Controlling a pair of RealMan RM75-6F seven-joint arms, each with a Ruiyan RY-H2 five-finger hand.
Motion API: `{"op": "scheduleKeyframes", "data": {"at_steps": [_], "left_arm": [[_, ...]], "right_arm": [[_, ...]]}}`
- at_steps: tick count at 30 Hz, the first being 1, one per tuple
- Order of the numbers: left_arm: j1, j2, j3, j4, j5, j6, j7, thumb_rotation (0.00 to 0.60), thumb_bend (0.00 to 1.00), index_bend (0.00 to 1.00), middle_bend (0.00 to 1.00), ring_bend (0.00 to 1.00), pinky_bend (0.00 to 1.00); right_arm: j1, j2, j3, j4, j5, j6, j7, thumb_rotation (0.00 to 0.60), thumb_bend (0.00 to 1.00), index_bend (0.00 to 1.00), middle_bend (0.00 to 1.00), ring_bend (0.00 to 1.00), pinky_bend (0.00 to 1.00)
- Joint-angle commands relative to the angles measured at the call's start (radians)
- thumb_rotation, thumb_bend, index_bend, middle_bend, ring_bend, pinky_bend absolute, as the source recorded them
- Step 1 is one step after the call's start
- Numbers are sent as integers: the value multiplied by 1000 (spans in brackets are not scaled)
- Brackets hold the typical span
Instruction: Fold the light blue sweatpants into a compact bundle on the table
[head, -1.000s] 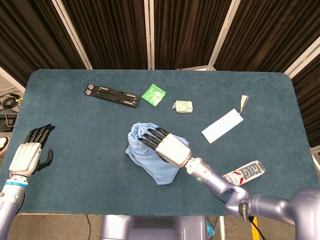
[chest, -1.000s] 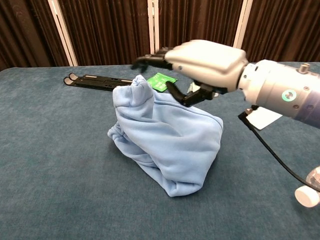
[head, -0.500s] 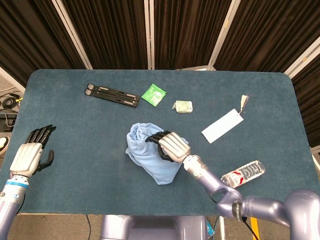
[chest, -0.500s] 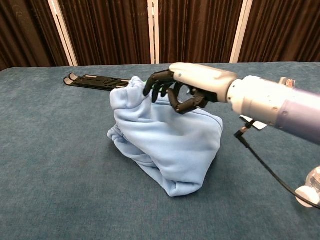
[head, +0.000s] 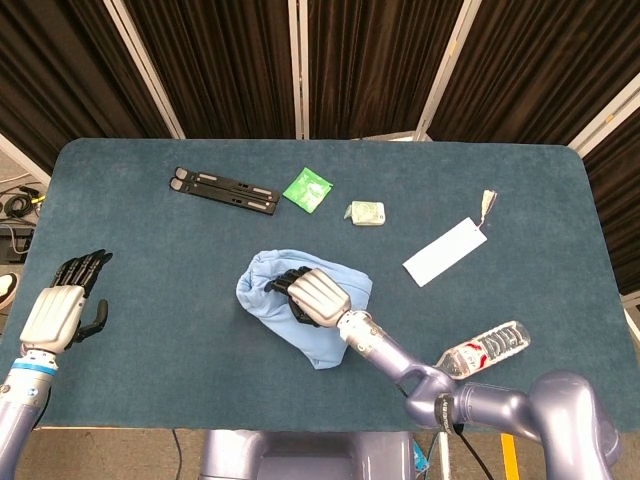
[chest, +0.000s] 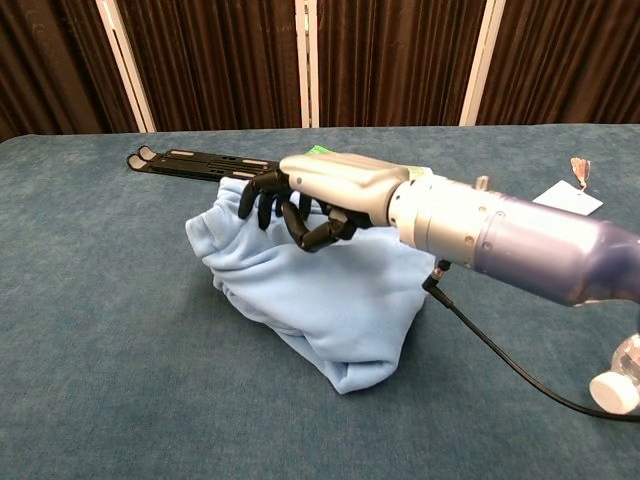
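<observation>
While the right hand presses down, the entries stand as follows.

Task item: light blue fleece sweatpants (head: 300, 310), bunched in a rounded bundle near the middle of the dark teal felt tabletop (head: 150, 250), towards its front edge.

Right hand: silver-backed, black-fingered right hand (head: 305, 293) lies on top of the bundle; its fingers (chest: 262, 205) are curled down into the cloth at the upper left of the heap. Whether they pinch a fold or only press cannot be told.

Left hand: silver-backed left hand (head: 62, 305) at the tabletop's left edge, well apart from the sweatpants, fingers straight and close together, holding nothing.

Change: a second ago the right hand hovered flat above the bundle with fingers extended; it has since come down, curled in, and pushed the raised cuff end leftward and lower, so the heap now sits flatter and wider.

Meaning for task: in my judgement the fold is largely done and this is a compacting press; the bundle looks loose and may spring back.

Other items: black folding stand (head: 224, 190); green foil sachet (head: 307, 188); small pale green packet (head: 366, 213); white card with tassel (head: 445, 251); clear plastic bottle (head: 487, 347) with a red-and-white label.

Writing: none legible on any label.
</observation>
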Motion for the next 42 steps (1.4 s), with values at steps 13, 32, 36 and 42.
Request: {"op": "scheduleKeyframes", "data": {"at_steps": [13,32,36,42], "left_arm": [[3,6,3,-4,10,4,-14,600,688,0,0,0,0],[22,9,11,-10,45,47,-7,600,687,0,0,0,0],[45,-4,26,3,94,104,11,600,636,0,0,0,0],[101,-35,53,11,158,209,40,600,263,0,0,0,0]], "right_arm": [[20,-77,-11,65,46,-40,-97,600,836,294,308,297,318],[-130,310,-90,-216,-229,302,-53,600,23,64,62,56,98],[-239,456,-151,-247,-256,409,-85,600,0,4,0,0,0],[-442,604,-204,-373,-174,575,-158,600,0,0,0,0,0]]}}
